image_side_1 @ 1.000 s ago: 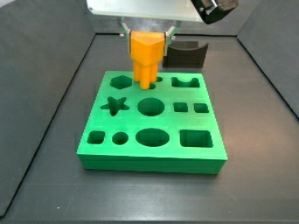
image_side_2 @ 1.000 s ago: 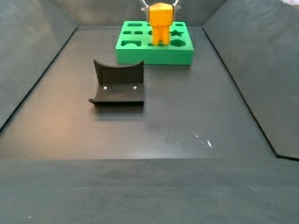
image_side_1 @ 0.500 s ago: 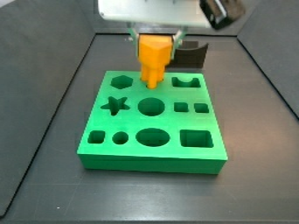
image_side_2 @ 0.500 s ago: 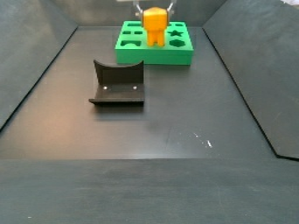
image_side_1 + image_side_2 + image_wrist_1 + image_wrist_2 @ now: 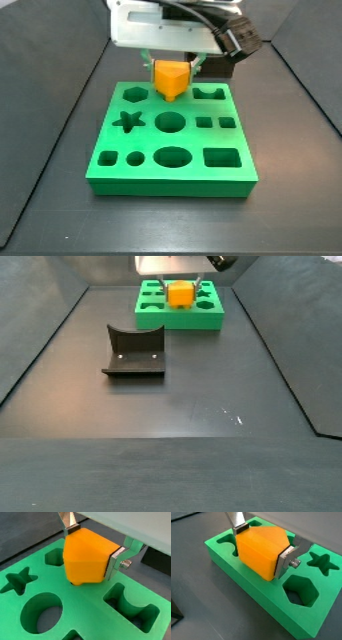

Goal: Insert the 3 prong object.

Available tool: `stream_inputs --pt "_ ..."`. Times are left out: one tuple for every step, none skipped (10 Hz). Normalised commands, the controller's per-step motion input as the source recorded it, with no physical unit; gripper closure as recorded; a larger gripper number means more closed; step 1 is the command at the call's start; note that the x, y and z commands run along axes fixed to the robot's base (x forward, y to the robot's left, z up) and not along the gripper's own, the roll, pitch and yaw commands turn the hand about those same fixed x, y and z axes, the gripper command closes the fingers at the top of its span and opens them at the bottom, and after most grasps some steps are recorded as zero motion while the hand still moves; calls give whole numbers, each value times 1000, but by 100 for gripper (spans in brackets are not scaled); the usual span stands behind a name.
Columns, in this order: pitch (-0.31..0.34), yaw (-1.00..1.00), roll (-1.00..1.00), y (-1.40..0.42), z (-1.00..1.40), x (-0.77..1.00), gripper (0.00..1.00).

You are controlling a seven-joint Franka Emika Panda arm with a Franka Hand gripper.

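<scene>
Wrist view: 3 prong object (image 5: 88, 557) apparently clamped in pincer (image 5: 92, 548).

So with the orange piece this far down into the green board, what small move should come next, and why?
Probably keep pressing straight down a little. The gripper is shut on the 3 prong object, whose lower end has entered a cut-out in the green board, but most of the block stands above the surface. Opening now might leave it unseated.

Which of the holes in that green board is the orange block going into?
The middle hole of the green board's back row, between the hexagon hole and the notched hole. The gripper holds the orange block in it.
</scene>
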Motion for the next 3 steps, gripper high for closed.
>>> stream_inputs --pt "-410 100 -59 0 -257 -351 100" --pt "-227 51 -27 0 -169 -149 100" --pt "0 0 0 0 0 0 100"
